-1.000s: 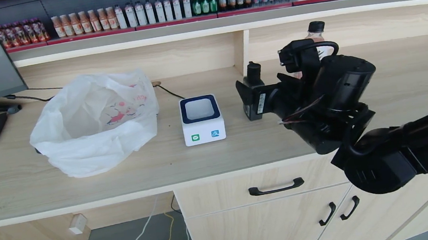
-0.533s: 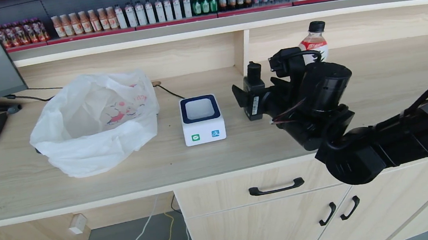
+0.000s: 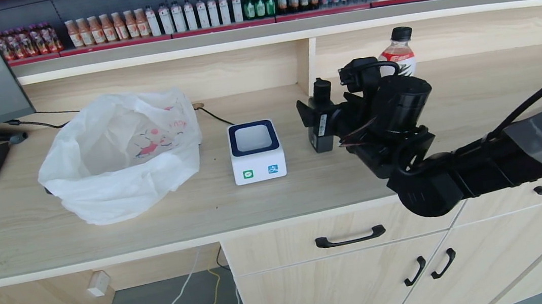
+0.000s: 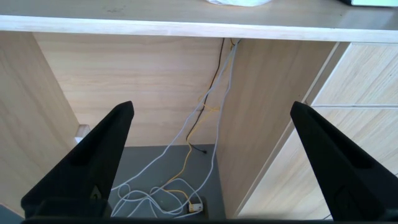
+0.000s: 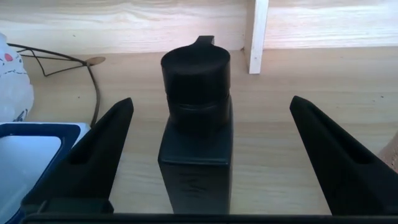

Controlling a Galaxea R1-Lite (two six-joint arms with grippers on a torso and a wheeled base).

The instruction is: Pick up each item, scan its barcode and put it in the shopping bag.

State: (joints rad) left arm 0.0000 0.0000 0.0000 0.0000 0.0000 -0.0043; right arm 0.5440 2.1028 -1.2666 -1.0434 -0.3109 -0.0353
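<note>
Right of centre in the head view, the right gripper is spread wide and holds nothing; the black bottle stands upright between its fingers on the tabletop. Tall and narrow, it could tip toward the scanner if one finger lands first, or slip if gripped by the cap.

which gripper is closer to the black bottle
Right. The right gripper is open, with the black bottle standing between its fingers. The left gripper is out of the head view, far from it.
</note>
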